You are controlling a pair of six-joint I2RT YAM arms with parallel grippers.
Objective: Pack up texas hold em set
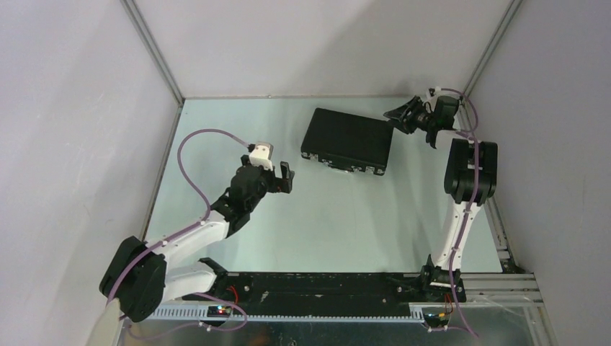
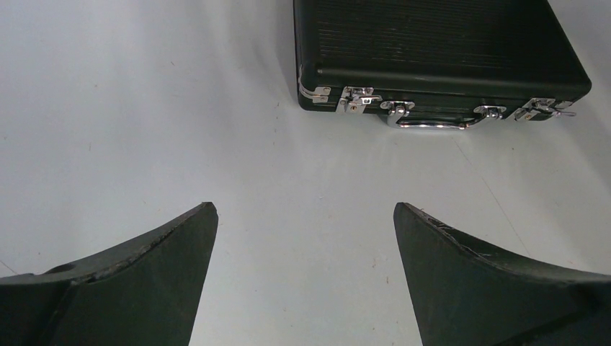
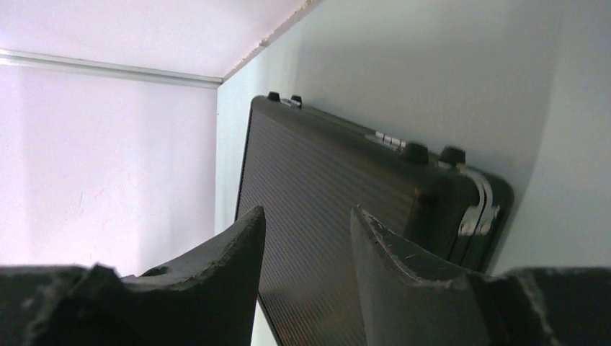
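Note:
The black briefcase (image 1: 347, 138) lies closed and flat at the back middle of the table. Its silver latches (image 2: 358, 97) and handle (image 2: 432, 124) face the arms. No chips, cards, dice or tokens show in any view. My left gripper (image 1: 286, 176) is open and empty, low over bare table in front of and to the left of the case; in the left wrist view its midpoint (image 2: 302, 209) lies short of the case (image 2: 432, 43). My right gripper (image 1: 395, 115) is at the case's far right corner, its jaws partly open with nothing between them (image 3: 308, 213), looking along the ribbed lid (image 3: 310, 166).
White enclosure walls with aluminium corner posts (image 1: 155, 54) close in the table at the left, back and right. A black rail (image 1: 317, 285) and the arm bases run along the near edge. The table (image 1: 324, 223) is pale green.

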